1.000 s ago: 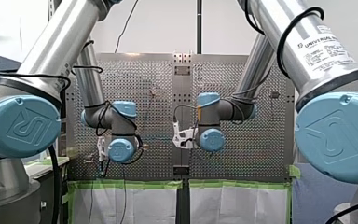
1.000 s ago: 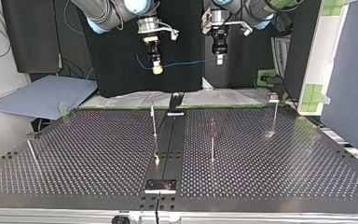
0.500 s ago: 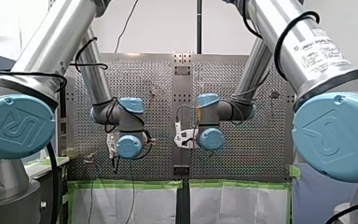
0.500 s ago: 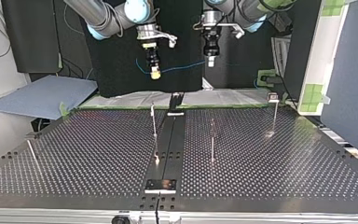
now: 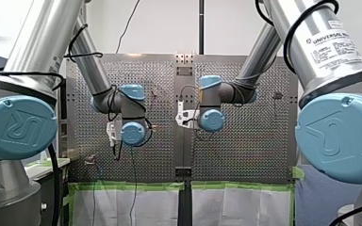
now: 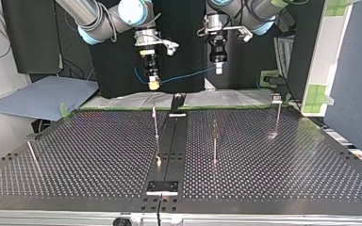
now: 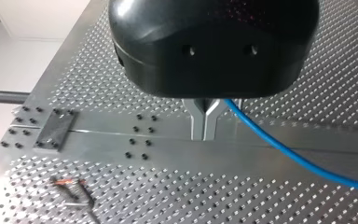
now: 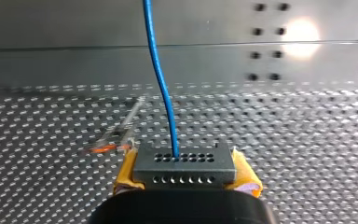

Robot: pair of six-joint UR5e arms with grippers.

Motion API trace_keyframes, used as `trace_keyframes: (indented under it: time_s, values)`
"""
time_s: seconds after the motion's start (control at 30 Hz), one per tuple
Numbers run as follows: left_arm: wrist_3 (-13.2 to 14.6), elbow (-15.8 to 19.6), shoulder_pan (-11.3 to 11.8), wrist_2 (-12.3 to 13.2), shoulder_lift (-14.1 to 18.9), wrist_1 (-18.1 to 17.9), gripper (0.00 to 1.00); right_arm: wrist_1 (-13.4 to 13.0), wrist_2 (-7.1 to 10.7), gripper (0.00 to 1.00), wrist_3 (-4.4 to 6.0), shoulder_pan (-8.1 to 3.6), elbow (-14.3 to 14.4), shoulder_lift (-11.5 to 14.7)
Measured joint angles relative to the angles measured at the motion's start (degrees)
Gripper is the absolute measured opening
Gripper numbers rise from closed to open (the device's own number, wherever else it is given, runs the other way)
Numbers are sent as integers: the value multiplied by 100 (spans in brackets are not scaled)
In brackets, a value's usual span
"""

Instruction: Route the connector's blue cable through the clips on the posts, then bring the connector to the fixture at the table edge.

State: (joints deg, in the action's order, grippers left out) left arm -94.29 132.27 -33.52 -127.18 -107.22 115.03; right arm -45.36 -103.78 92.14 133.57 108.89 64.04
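1. Blue cable [image 6: 184, 75] hangs in the air between my two grippers, beyond the far edge of the perforated table [image 6: 273, 179]. Its long axis runs side to side across the top view, with only a slight sag.
2. My right gripper [image 6: 152, 84], at the top view's left, clamps the dark connector [image 8: 185, 167] between yellow pads [image 8: 244, 177]. The cable leaves the connector's holed face and runs straight ahead of the fingers.
3. My left gripper [image 6: 219, 69], at the top view's right, has its metal fingers drawn together, and the cable emerges at their side. I judge it pinched there, though the gripper body hides the contact itself.
4. No clip holds the cable yet. The posts stand on the table, below the span and nearer the top-view camera.
   - The thin post [image 6: 156, 123] beside the centre rail [image 6: 169, 141] lies almost in line with my right gripper.
   - The next post [image 6: 214, 141] is roughly in line with my left gripper.
   - A third post [image 6: 278, 115] stands well off toward the top view's right.
5. I judge the coming move to be carrying the span forward and down onto the post tops while keeping it crosswise. The arms are well apart and the air over the table is open, so only the upright posts need avoiding.
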Motion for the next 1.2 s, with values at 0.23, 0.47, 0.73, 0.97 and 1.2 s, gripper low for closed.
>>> trace_keyframes:
  time_s: [0.23, 0.47, 0.73, 0.97, 1.2]
  values:
    - [126, -122, 116, -179, 234, 104, 0, 133, 122, 2, 7, -39, -210, 60]
    - [164, -296, 251, -264, 258, 256, 0, 451, 201, 2, -14, -95, -528, 72]
    - [184, -517, 399, -250, 260, 433, 0, 772, 274, 2, -12, -169, -768, 78]
    - [251, -794, 536, -249, 260, 715, 0, 998, 390, 2, 5, -242, -994, 77]
    - [288, -1002, 672, -242, 260, 872, 0, 1233, 460, 2, 14, -305, -1213, 77]
